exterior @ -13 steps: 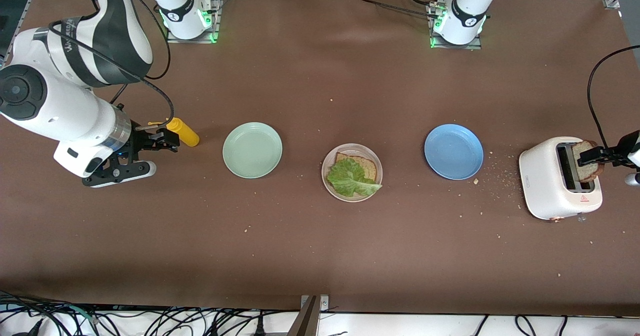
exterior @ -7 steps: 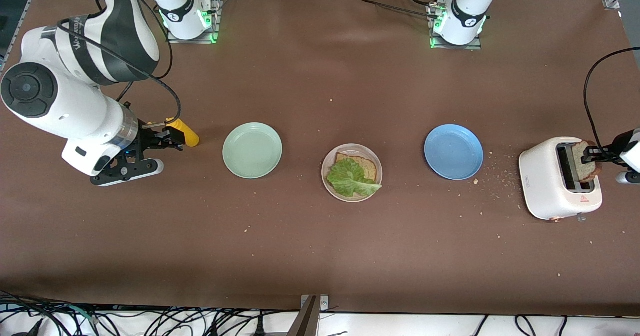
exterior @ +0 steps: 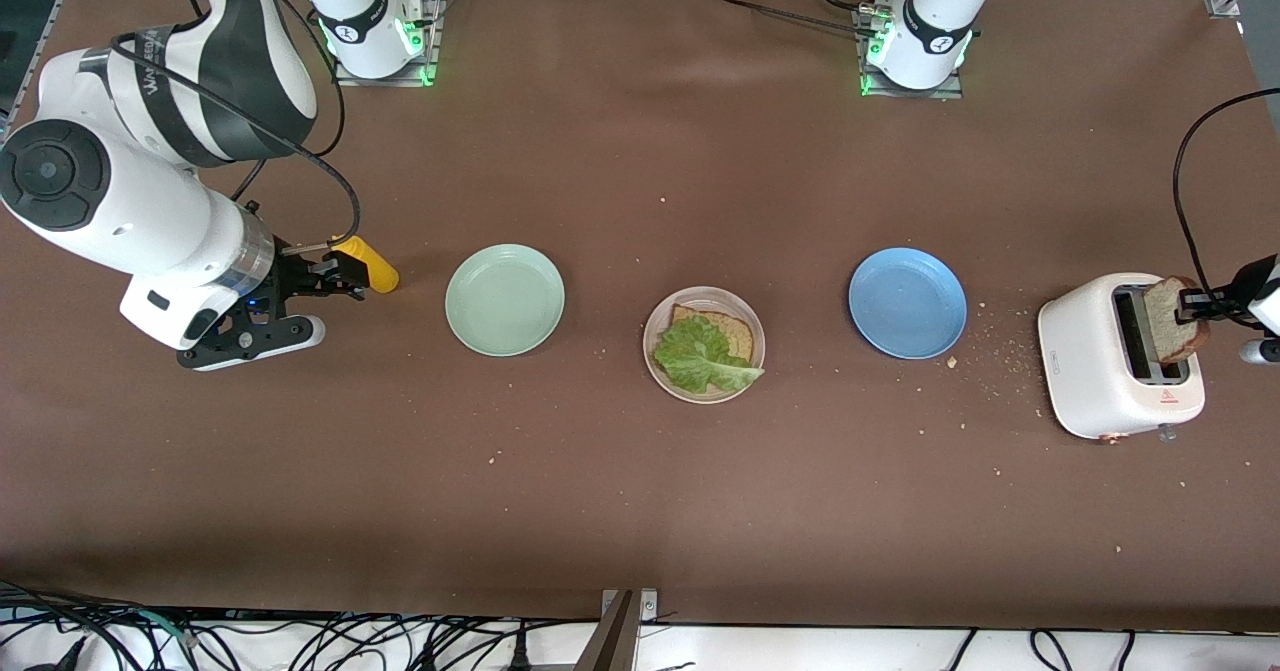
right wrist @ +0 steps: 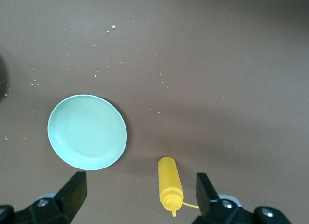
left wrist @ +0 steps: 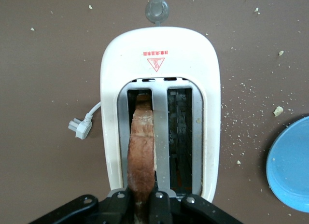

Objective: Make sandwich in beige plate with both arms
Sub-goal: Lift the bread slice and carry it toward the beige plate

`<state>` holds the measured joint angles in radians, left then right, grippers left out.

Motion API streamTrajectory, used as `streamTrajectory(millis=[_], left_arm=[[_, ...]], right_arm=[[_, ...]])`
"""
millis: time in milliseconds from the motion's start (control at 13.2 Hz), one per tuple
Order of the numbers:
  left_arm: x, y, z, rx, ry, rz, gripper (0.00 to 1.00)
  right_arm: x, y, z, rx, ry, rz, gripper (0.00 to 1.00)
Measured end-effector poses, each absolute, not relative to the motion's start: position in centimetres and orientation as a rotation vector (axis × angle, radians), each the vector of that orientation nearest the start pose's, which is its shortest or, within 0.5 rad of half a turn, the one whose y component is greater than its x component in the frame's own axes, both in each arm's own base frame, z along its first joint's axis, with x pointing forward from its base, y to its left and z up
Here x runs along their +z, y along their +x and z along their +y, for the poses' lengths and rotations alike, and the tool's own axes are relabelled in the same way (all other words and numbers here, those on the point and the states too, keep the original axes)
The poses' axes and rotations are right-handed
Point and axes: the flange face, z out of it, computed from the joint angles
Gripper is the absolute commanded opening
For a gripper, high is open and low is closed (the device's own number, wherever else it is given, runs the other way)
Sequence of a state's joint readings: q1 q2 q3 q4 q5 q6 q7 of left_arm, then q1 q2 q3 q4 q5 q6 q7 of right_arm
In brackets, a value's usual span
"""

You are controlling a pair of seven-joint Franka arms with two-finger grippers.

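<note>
Brown desk [exterior: 640,511], matte covering, littered with pale crumbs, thickest between the blue plate [exterior: 907,302] and the white toaster [exterior: 1118,356]. Cables run tangled along the desk edge nearest the front camera; two white arm bases with green lights stand at the edge farthest from it. Landmark: the beige plate [exterior: 704,344], mid-desk. On it lies one brown bread slice [exterior: 733,333] with a crinkled lettuce leaf [exterior: 700,356] on top, uncovered. Mint-green plate [exterior: 505,299] sits beside the beige plate toward the right arm's end; blue plate beside it toward the left arm's end, both bare. Toaster well apart from the beige plate, at the left arm's end, past the blue plate, its loose plug [left wrist: 79,127] lying on the desk just beside it. Left hand [exterior: 1200,303] over the toaster, fingers pinching a second bread slice [left wrist: 141,154] that stands upright, partly in one slot. Yellow squeeze bottle [exterior: 366,263] lies on its side past the mint-green plate, toward the right arm's end. Right hand [exterior: 330,276] hovers over that bottle, fingers [right wrist: 72,192] spread wide, holding nothing.
</note>
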<state>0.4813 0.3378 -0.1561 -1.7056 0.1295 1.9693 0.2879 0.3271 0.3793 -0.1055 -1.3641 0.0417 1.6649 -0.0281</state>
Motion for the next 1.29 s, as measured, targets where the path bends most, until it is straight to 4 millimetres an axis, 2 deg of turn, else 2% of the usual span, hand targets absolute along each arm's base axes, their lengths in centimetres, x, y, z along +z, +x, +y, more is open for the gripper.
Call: streamTrajectory(millis=[152,303,530,682,833,985,1136,1288], left_arm=[[42.4,59.9,21.2,0.132,-3.089,0.027,0.00],[46.4,59.7,19.1,0.141,-3.086,0.068,0.00],[51.3,60.2,14.1,0.144,-3.088,0.187,0.00],[52.6,60.8,9.4,0.147,-3.106,0.300,0.00],[52.2,61.2,4.8,0.158,-3.200,0.389,0.00],[50.2,61.6,1.1,0.217,-3.288,0.470,0.00],[46.9,62.4,-2.9,0.312,-3.389,0.552,0.00],[42.3,63.1,-6.9,0.457,-3.537,0.598,0.00]], right_arm=[[50.0,64.4,16.1,0.126,-3.120,-0.392,1.00],[50.0,64.4,16.1,0.130,-3.120,-0.394,1.00],[50.1,64.3,16.5,0.128,-3.118,-0.402,1.00],[50.1,64.2,16.6,0.128,-3.118,-0.405,1.00],[50.1,64.2,16.6,0.128,-3.118,-0.404,1.00],[50.2,64.2,16.6,0.127,-3.118,-0.404,1.00],[50.2,64.2,16.6,0.126,-3.118,-0.404,1.00],[50.2,64.2,16.6,0.126,-3.118,-0.404,1.00]])
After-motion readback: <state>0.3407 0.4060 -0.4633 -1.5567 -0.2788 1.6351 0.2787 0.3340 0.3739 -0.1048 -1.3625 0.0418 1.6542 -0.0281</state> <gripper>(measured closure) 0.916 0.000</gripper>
